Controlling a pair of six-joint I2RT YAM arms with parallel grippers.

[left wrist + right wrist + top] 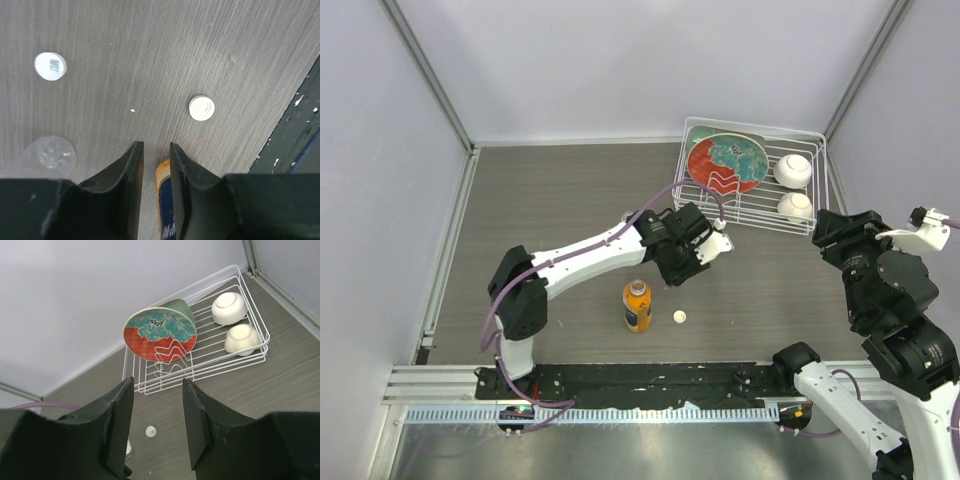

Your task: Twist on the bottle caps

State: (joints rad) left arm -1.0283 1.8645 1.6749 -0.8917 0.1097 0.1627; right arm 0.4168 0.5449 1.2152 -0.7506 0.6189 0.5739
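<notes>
The cream cap point(202, 108) lies flat on the table point(560, 200), just beside the standing orange bottle point(638, 305). The white cap point(50, 66) lies farther off, near the clear bottle point(49, 153). Both caps look light, stiff and smooth, and would likely skid if nudged, so each is best pinched across its side wall, squarely from above. The bottles look thin-walled, and the clear one would probably dent, so it wants a gentle hold on its body below the neck. The left gripper point(155, 146) hangs above the table with its fingers narrow, holding nothing. The right gripper point(157, 385), raised and facing the wire rack point(250, 357), shows a moderate gap and is empty.
</notes>
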